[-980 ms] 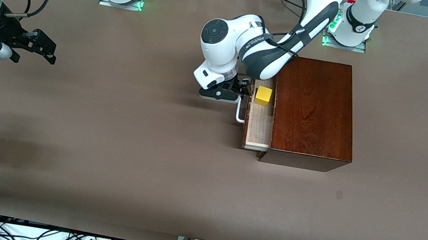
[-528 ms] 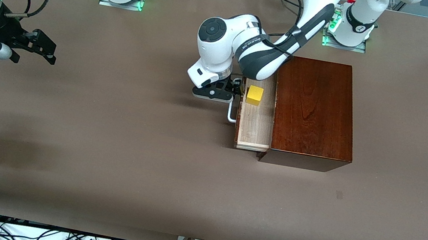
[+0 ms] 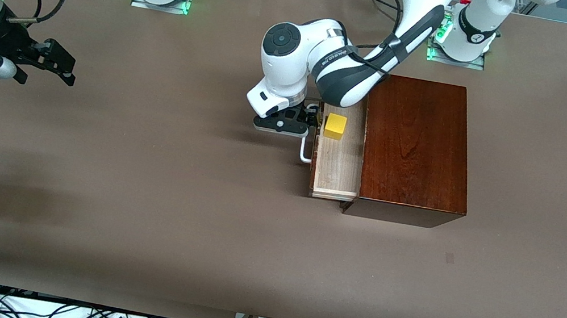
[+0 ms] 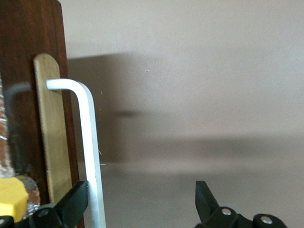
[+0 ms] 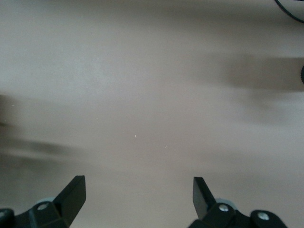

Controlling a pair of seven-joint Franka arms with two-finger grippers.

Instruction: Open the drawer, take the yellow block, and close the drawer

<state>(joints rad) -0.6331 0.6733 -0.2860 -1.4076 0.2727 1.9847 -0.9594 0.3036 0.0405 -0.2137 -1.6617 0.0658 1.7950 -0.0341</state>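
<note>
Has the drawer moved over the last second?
Yes. The drawer has slid farther out of the fixed wooden box, toward the right arm's end of the table, carrying the yellow block.

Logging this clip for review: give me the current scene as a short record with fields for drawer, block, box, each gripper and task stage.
drawer: pulled partly out of the box, toward the right arm's end of the table
handle: white bar, one left finger hooked against it
yellow block: in the drawer, not gripped
wooden box: on the table
left gripper: open, at the handle
right gripper: open, waiting over bare table
stage: drawer open, block not yet taken
</note>
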